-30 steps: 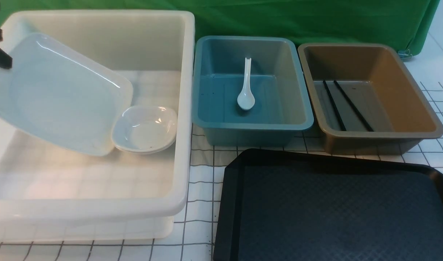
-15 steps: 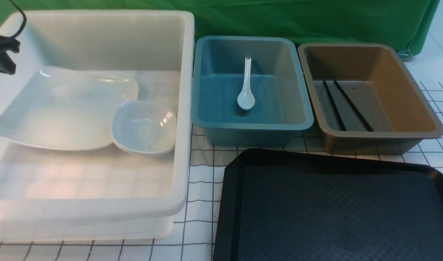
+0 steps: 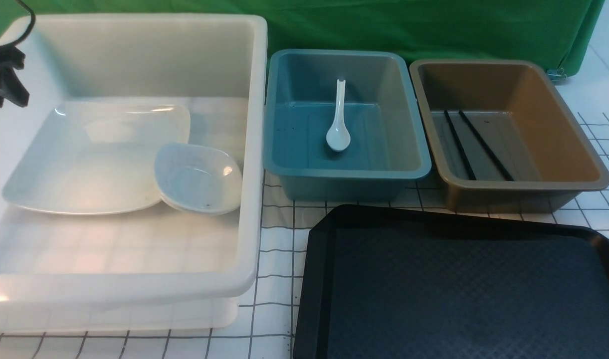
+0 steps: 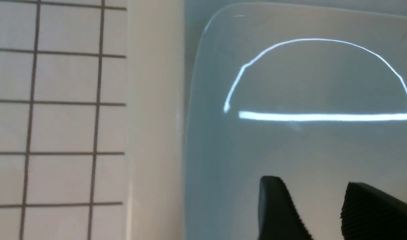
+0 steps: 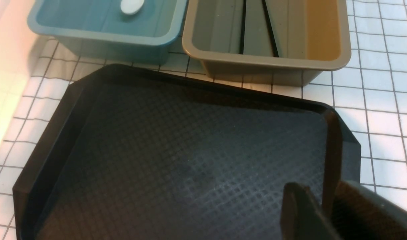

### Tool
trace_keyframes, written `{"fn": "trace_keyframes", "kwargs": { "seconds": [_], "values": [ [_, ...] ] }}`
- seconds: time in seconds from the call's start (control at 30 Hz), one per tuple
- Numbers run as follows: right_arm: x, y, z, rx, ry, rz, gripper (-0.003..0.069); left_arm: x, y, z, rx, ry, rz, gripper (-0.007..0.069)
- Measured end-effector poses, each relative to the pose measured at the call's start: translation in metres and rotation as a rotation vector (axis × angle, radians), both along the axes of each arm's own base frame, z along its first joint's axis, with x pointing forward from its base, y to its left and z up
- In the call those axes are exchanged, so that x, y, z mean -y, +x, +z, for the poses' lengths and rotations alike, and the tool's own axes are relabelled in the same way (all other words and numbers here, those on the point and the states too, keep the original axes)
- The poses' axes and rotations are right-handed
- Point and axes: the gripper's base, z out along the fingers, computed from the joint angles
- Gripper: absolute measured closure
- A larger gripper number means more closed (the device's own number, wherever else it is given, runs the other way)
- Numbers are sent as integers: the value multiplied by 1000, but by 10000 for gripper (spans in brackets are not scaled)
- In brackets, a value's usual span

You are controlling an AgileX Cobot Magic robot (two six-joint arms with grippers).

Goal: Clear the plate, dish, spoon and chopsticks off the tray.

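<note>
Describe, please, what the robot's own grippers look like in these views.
Both are black. The left gripper has two tapering fingers; the inner face of one finger is finely ribbed. In the front view it shows as a dark clamp-like shape with a thin black cable looping above it. The right gripper has similar dark, blunt-tipped fingers, blurred this close.

tray (image 3: 464, 289) cut off at front view's lower right, spoon (image 5: 132, 6) cropped in right wrist view
</note>
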Motion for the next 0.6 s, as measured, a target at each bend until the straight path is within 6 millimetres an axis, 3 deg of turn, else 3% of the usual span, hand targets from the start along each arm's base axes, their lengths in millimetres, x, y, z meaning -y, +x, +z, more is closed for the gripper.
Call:
{"fn": "trace_keyframes", "kwargs": {
  "seconds": [0.13, 0.2, 0.27, 0.37, 0.47, 0.53, 0.6],
  "values": [
    [0, 0, 0, 0, 0, 0, 492, 18, -2, 6, -8, -79, -5, 557],
    [0, 0, 0, 0, 0, 0, 492, 46, 3, -4, -46, -121, -51, 616],
    [0, 0, 0, 0, 1, -1, 492, 72, 5, -15, -102, -145, -75, 619],
    [0, 0, 0, 0, 2, -2, 492, 101, 7, -25, -161, -127, -105, 602],
    [0, 0, 0, 0, 3, -2, 489, 133, 9, -31, -198, -78, -143, 529],
    [0, 0, 0, 0, 3, -2, 487, 141, 10, -31, -194, -68, -152, 489],
    [0, 0, 0, 0, 4, -3, 484, 157, 13, -30, -169, -61, -163, 384]
  ]
}}
